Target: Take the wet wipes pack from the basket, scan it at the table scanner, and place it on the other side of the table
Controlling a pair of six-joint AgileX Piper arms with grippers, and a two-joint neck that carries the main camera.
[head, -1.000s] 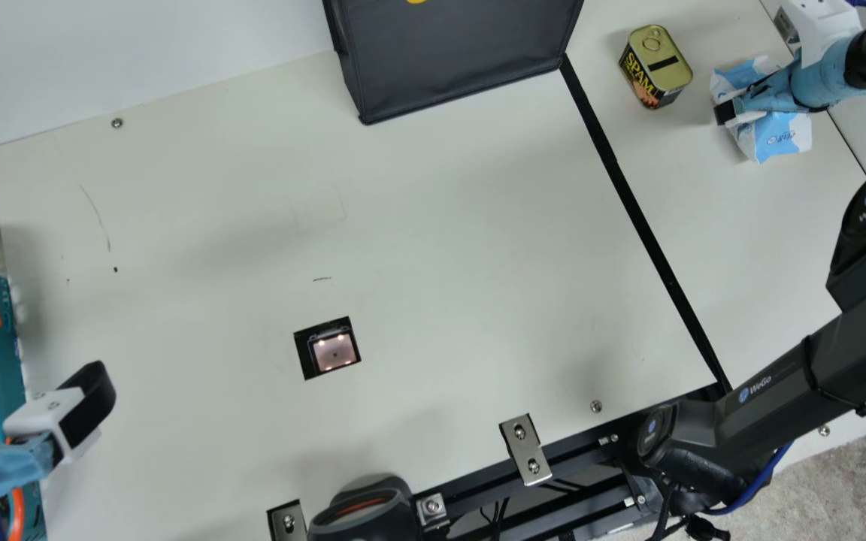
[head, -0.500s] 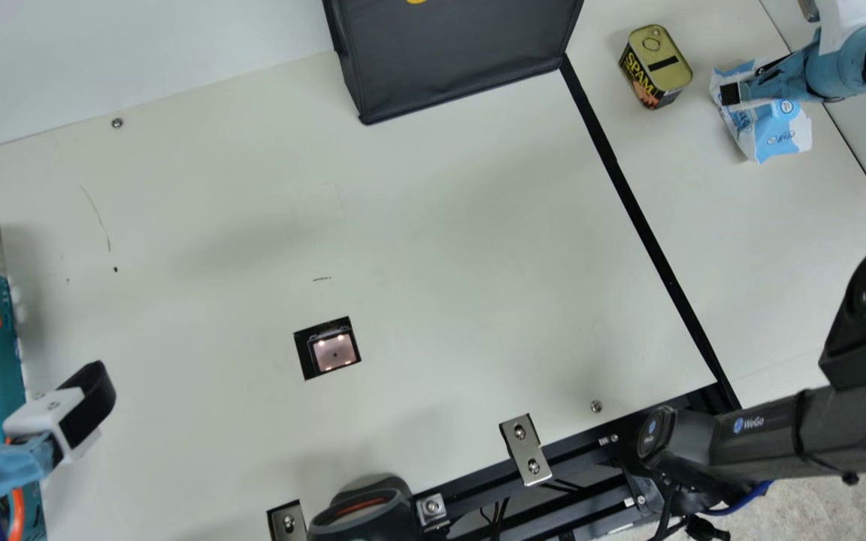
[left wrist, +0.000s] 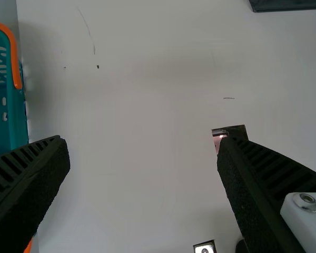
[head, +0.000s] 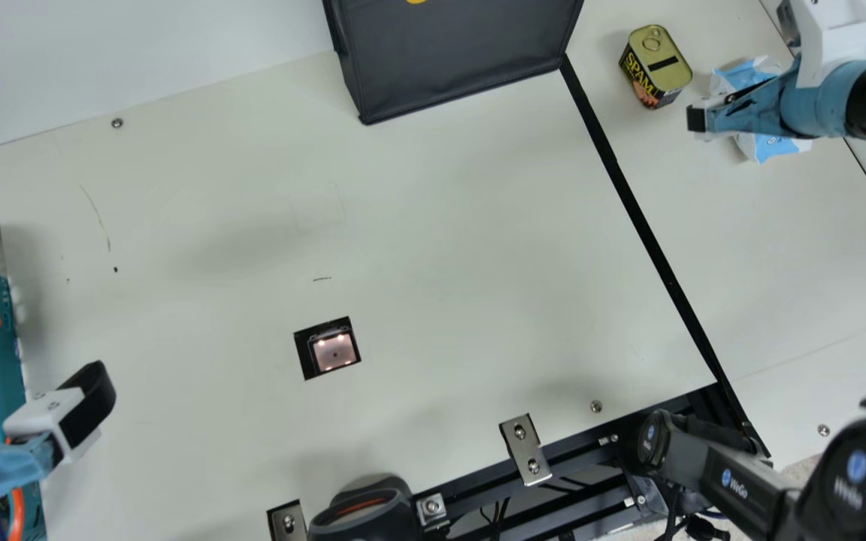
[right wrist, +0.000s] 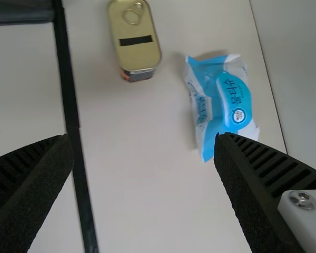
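The blue-and-white wet wipes pack (head: 775, 147) lies on the far right part of the table, partly covered by my right gripper (head: 698, 120). In the right wrist view the whole pack (right wrist: 229, 100) rests flat, apart from the open fingers of my right gripper (right wrist: 143, 140). My left gripper (head: 33, 394) hangs at the table's left edge, beside the teal basket (head: 4, 330). Nothing is between the spread fingers of the left gripper (left wrist: 143, 142) in its wrist view. The table scanner (head: 335, 352) has a lit window and is uncovered.
A meat can (head: 657, 68) stands left of the pack. A dark bag (head: 455, 56) is at the back. A black strip (head: 628, 195) crosses the table, and a handheld scanner (head: 365, 511) sits at the near edge beside metal brackets (head: 525, 448).
My right gripper has risen above the pack and shifted slightly left, while its arm's elbow has swung toward the near right corner. The pack, the can and my left arm have stayed put.
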